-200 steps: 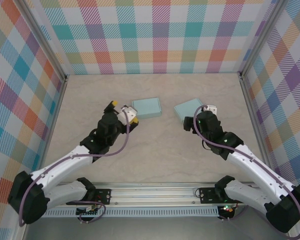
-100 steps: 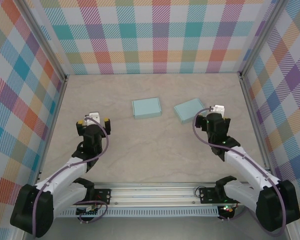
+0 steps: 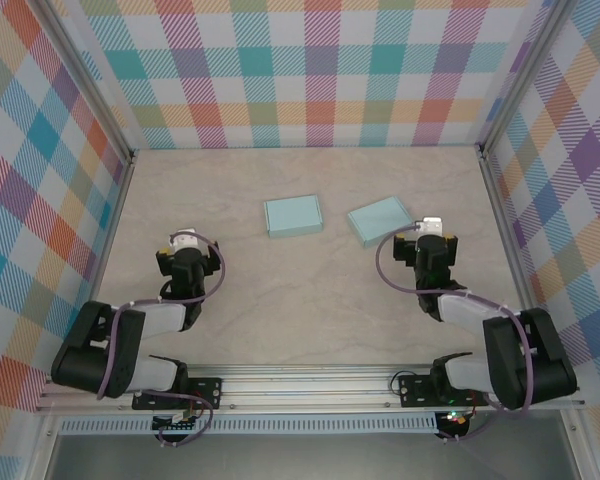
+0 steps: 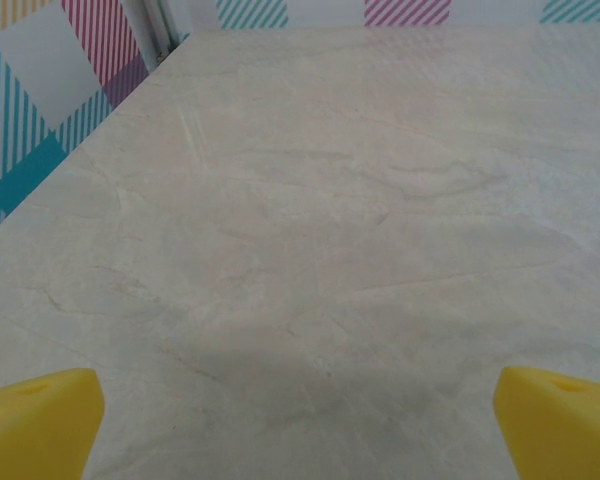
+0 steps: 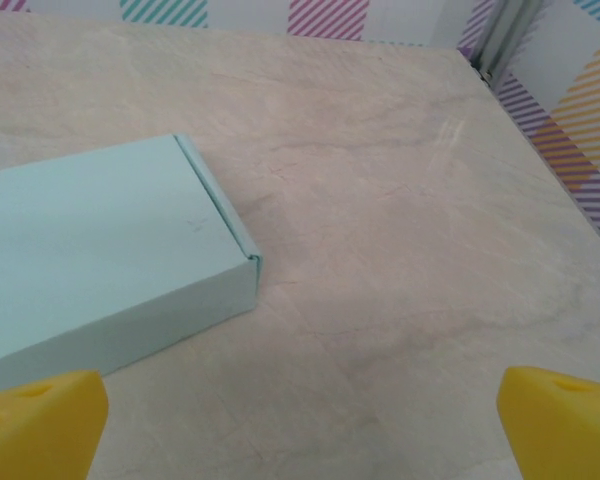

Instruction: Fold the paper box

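Note:
Two closed light-blue paper boxes lie flat on the table: one [image 3: 293, 215] in the middle, the other [image 3: 378, 220] to its right, turned slightly. The right box [image 5: 90, 255] lies at the left of the right wrist view, its near corner just ahead of the jaws. My left gripper [image 3: 186, 243] rests low at the left, well away from both boxes, open over bare table [image 4: 310, 300]. My right gripper [image 3: 433, 230] sits just right of the right box, open, holding nothing. Yellow fingertips [image 4: 35, 420] [image 5: 560, 420] stand far apart in both wrist views.
Plaid walls enclose the table on three sides; the left wall's base [image 4: 40, 160] and the right back corner post [image 5: 500, 40] are near the grippers. Both arms are folded back by the aluminium rail [image 3: 310, 385] at the near edge.
Both arms have pulled back from the boxes toward their bases. The left gripper swung left and nearer, the right gripper drew slightly right. The boxes have not moved.

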`<state>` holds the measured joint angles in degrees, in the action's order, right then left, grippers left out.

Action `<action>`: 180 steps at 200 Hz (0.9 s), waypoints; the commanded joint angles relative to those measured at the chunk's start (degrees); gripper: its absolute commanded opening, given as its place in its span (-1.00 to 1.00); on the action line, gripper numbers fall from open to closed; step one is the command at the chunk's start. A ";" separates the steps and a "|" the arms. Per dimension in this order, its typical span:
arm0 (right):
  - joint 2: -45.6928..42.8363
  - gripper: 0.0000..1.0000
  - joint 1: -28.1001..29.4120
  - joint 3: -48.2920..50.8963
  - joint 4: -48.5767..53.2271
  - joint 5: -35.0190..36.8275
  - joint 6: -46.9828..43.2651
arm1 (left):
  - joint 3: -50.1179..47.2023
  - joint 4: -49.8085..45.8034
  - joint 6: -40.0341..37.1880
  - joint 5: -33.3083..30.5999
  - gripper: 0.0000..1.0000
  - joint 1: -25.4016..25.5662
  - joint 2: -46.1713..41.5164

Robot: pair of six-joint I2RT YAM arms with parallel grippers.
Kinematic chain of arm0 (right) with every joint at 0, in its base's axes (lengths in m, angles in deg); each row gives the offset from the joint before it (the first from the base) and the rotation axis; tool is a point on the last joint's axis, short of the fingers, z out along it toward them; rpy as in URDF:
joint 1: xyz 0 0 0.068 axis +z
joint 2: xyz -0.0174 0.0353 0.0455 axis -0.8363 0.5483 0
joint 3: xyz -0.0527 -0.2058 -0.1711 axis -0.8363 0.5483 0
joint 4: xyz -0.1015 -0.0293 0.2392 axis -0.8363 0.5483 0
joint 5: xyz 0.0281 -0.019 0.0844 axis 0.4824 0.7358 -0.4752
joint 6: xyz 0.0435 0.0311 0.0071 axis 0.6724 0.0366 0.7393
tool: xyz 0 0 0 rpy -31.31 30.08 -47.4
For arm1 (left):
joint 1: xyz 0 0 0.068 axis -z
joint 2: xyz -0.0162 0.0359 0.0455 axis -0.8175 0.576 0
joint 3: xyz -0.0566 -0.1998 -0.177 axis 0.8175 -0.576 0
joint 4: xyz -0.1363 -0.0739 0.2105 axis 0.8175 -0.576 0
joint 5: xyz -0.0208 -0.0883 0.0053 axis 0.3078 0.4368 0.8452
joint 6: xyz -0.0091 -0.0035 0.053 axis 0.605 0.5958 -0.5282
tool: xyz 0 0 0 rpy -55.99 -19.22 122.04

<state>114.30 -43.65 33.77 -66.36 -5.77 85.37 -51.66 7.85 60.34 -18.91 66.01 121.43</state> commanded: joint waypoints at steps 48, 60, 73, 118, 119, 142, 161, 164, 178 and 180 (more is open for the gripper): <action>2.82 0.99 -2.78 0.44 -12.56 -9.54 -4.52 | 1.53 13.30 -0.52 8.65 0.99 -2.56 10.27; 3.74 0.99 -3.65 0.67 -13.92 -12.14 -4.50 | 1.50 13.29 -1.26 10.67 0.99 -2.66 10.21; 5.21 0.99 -4.11 0.45 -14.34 -13.81 -4.50 | 2.22 10.68 -1.16 11.65 0.99 -2.81 9.48; 9.13 0.99 -5.55 -0.90 -14.33 -18.20 -4.50 | 7.17 2.00 1.46 17.91 0.99 -6.99 10.16; 9.15 0.99 -5.64 -0.89 -14.36 -18.37 -4.50 | 7.15 2.05 1.51 17.97 0.99 -7.02 10.15; 11.44 0.99 -8.89 -2.21 -13.96 -20.48 0.45 | 7.13 2.21 1.42 18.12 0.99 -7.06 10.23; 13.90 0.99 -13.57 -3.29 -13.59 -27.96 3.49 | 7.32 1.95 1.39 18.28 0.99 -7.08 10.23; 13.77 0.99 -13.61 -3.50 -12.83 -28.26 3.21 | 7.33 1.86 1.39 18.33 1.00 -7.12 10.25; 14.09 1.00 -13.58 -3.76 -12.65 -30.46 2.22 | 7.47 1.75 1.28 18.37 1.00 -7.04 10.33; 14.13 0.99 -13.58 -3.78 -12.73 -30.66 2.27 | 7.48 1.68 1.23 18.38 1.00 -6.98 10.34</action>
<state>128.00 -56.54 31.13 -78.47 -28.61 85.91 -44.93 10.25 60.91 -2.01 59.50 131.53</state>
